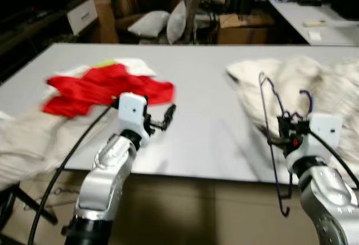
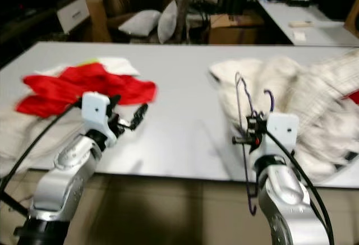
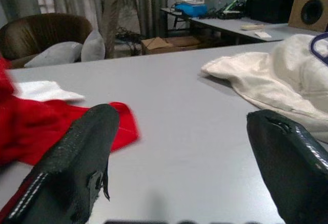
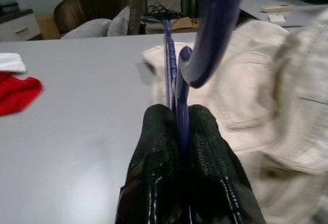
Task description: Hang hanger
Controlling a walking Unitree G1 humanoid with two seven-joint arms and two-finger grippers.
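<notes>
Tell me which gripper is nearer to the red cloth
Left. The left gripper hovers open just beside the red cloth; the right gripper, shut on the hanger, is far across the table.

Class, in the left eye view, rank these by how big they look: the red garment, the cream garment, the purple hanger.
1. cream garment, largest, and cut off by the frame edge
2. red garment
3. purple hanger, thin wire, held nearer the camera in the right gripper, so its length is flattered
</notes>
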